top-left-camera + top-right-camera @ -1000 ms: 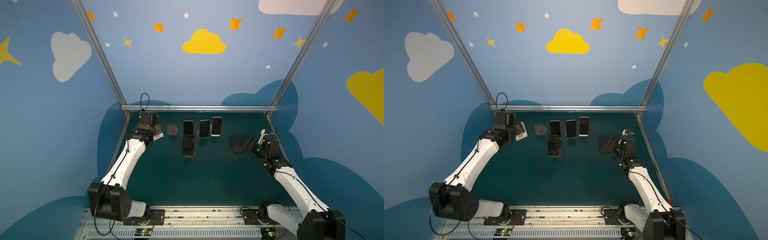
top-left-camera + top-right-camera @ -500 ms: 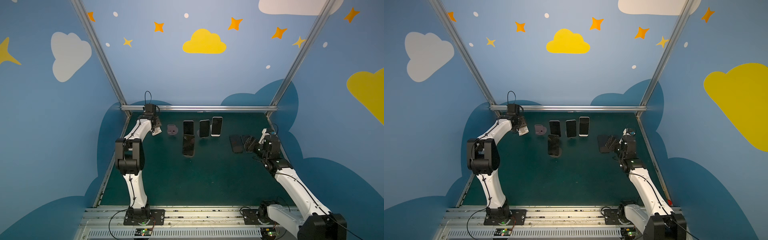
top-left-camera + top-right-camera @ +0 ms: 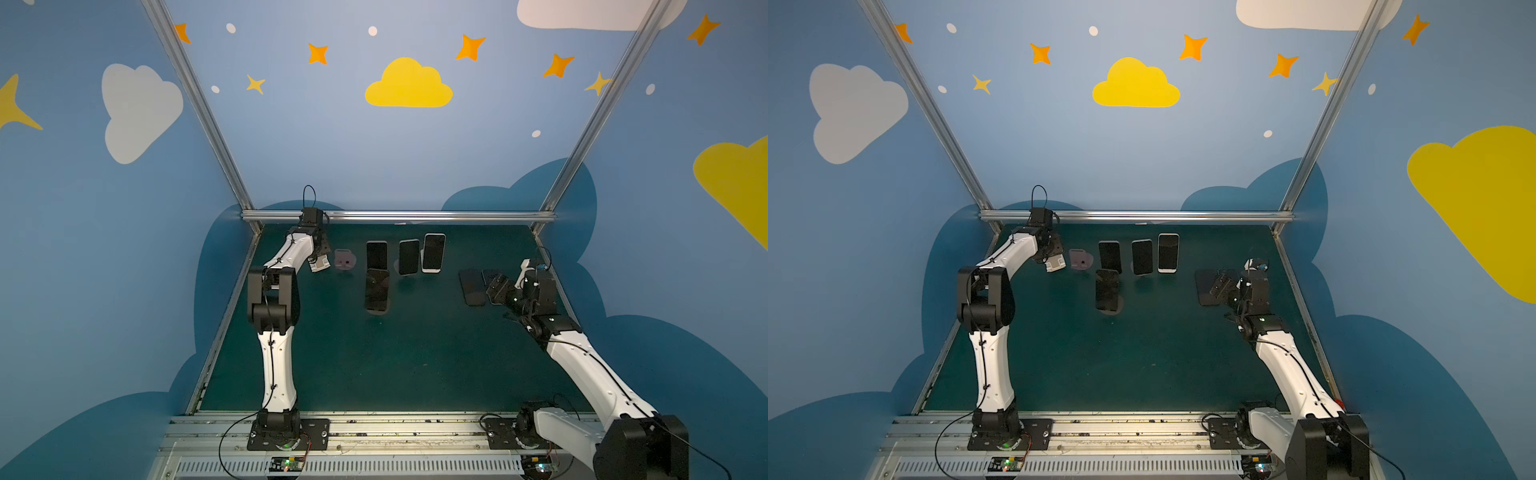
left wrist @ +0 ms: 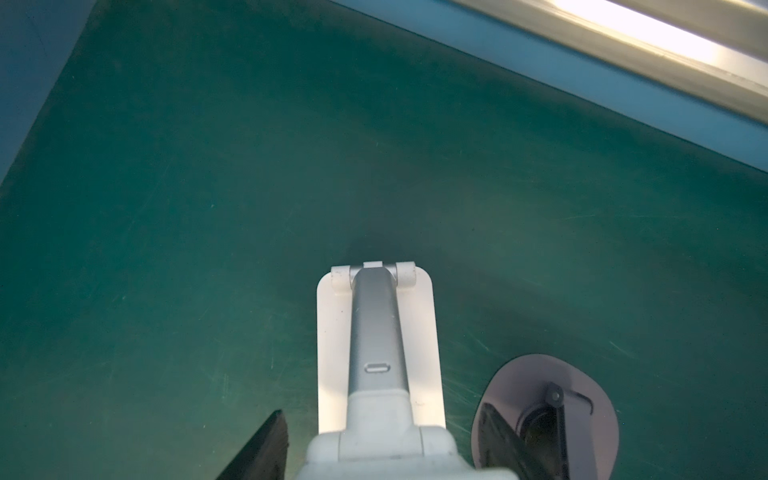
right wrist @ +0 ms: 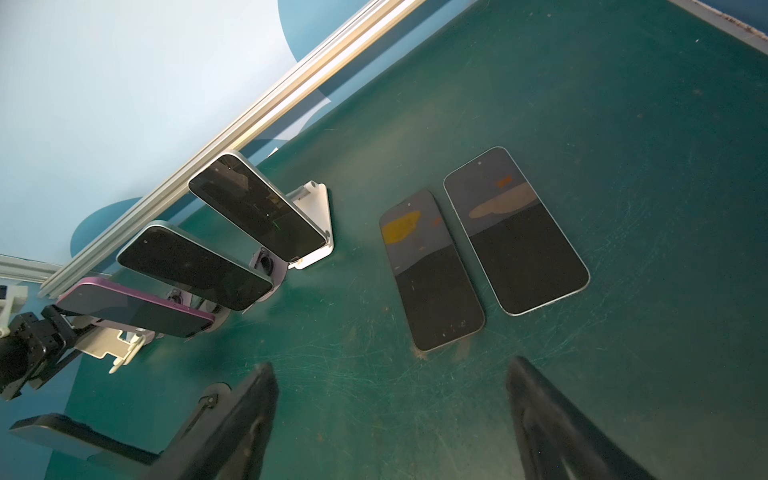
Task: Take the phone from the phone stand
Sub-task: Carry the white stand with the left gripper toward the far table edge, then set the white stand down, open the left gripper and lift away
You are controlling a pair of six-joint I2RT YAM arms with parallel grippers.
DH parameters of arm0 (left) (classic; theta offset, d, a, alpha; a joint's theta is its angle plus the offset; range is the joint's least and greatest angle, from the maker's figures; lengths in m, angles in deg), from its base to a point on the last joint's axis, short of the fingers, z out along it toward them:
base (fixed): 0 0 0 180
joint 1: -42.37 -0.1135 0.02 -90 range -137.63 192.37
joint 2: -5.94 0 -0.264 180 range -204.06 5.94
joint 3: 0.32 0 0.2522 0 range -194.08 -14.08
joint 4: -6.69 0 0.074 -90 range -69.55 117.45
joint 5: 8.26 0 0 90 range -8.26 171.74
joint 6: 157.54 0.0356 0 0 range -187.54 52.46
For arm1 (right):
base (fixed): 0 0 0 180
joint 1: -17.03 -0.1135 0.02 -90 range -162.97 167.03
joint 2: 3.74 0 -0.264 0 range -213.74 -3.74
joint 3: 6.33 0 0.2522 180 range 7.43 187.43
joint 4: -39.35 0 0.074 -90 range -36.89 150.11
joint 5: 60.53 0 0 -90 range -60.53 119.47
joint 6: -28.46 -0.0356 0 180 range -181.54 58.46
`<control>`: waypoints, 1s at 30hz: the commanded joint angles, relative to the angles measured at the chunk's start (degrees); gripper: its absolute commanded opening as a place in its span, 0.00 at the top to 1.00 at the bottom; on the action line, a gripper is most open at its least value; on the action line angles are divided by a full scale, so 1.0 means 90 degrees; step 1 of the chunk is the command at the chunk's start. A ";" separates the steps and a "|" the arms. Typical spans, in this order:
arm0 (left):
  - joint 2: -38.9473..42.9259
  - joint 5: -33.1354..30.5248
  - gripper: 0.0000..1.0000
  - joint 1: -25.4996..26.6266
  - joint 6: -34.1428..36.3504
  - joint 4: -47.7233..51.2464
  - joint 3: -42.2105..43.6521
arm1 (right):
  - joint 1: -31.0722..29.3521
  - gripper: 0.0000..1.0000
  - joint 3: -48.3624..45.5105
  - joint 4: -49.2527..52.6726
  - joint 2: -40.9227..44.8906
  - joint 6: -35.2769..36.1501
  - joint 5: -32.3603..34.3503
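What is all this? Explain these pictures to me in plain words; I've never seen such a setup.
Two white robot arms with pincer grippers stand at a green table. Two pictures look down on the whole scene. The other two come from cameras on the arms' wrists. Four phones lean on stands, two phones lie flat, and a purple stand sits empty. The left gripper is shut on a white stand. The right gripper is open and empty, near the flat phones.

No lettering, brand or number is legible on any phone (image 5: pixel 432 270) or phone stand (image 4: pixel 376 332).
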 commanded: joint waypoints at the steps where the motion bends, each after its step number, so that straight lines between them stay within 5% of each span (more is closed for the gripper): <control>1: 0.0004 0.0040 0.42 0.0008 -0.0022 -0.0039 0.0042 | -0.0001 0.13 0.0263 0.0143 0.0002 0.0138 0.0124; 16: 0.0811 0.0276 0.18 0.0137 -0.0368 0.0202 0.0401 | 0.0004 0.13 0.0281 0.0090 0.0174 0.0248 -0.0183; 24: 0.2488 0.0110 0.05 0.0292 -0.0794 0.0398 0.0898 | -0.0010 0.13 0.0279 -0.0047 0.0116 0.0359 -0.0681; 30: 0.4652 -0.0016 0.02 0.0891 -0.1521 -0.0652 0.2600 | -0.0087 0.13 0.0262 -0.0079 -0.0024 0.0250 -0.1037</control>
